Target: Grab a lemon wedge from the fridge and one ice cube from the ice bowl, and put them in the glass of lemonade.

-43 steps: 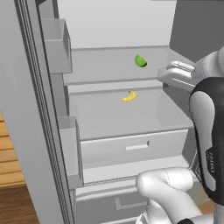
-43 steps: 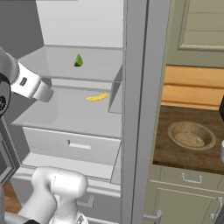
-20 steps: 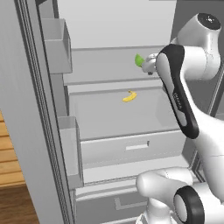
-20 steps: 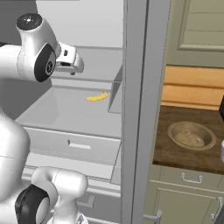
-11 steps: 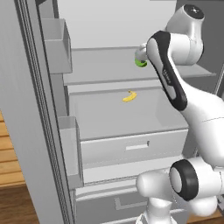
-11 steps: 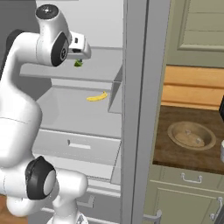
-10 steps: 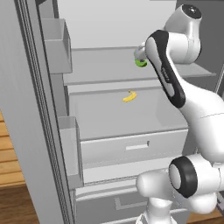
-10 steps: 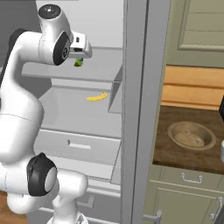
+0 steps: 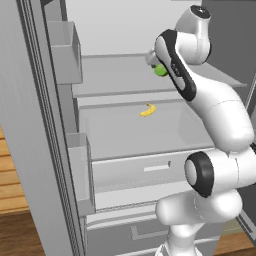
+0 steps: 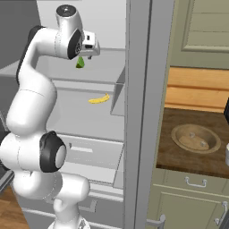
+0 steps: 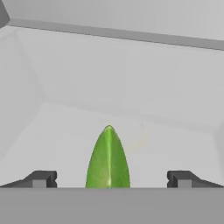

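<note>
With the small green pointed lemon wedge (image 11: pixel 108 157) centred between the wide-open, empty jaws of the two-finger gripper (image 11: pixel 109 178) inside the grey steel fridge (image 10: pixel 134 112), nothing is judged delivered: wedge and ice cube remain to be grasped.

White rounded arm (image 9: pixel 215 110), dark joint bands, 2 small dark fingertips (image 11: pixel 41 178)
</note>
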